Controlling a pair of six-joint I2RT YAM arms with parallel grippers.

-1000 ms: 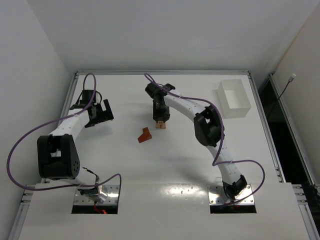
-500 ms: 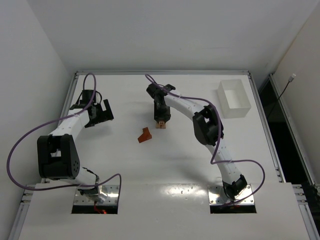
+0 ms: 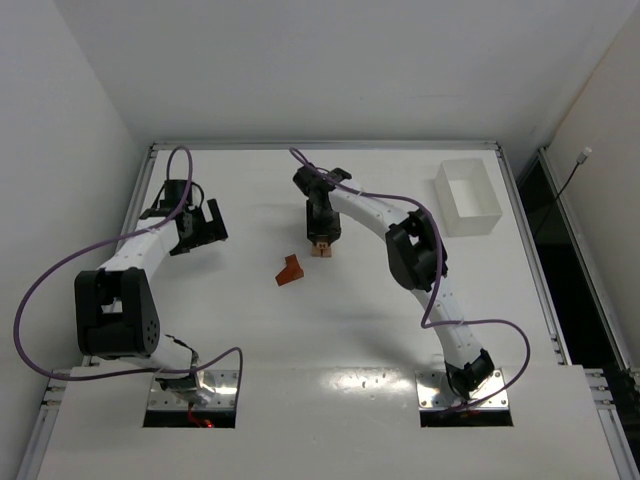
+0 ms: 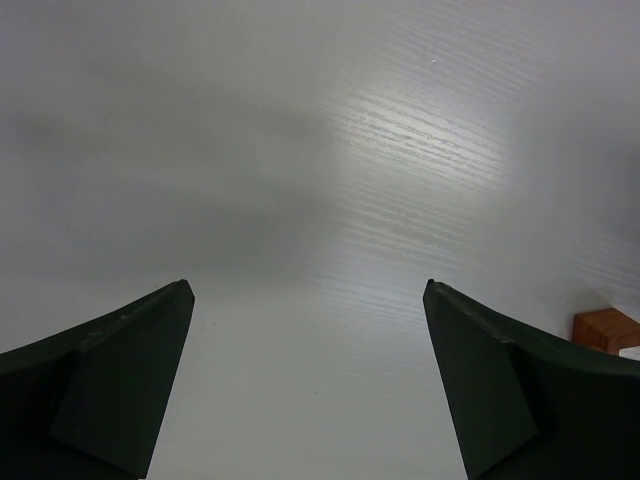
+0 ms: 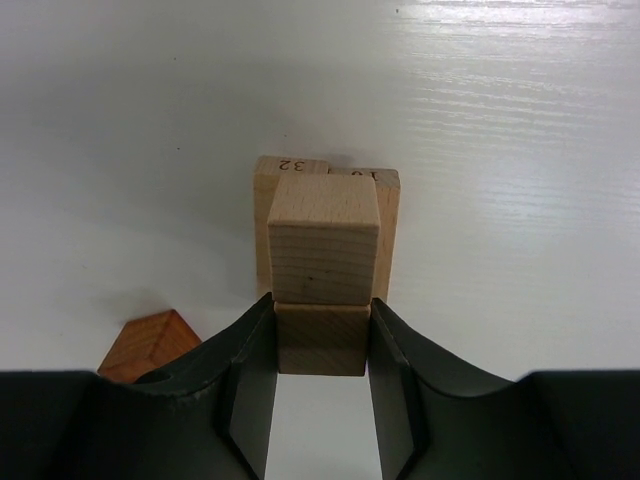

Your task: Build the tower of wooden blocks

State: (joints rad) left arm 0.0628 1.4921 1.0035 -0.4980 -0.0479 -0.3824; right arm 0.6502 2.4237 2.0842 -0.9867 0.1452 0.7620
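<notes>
Clamping the tower's tan block, right fingers hold; left fingers stand apart.

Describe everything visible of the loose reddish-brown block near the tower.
The reddish-brown block is a small wooden piece with angled faces, more wedge than cube. It lies alone on the white table, to the left of the pale tan tower and nearer the arm bases, clearly apart from it. Nothing but the table touches it.
</notes>
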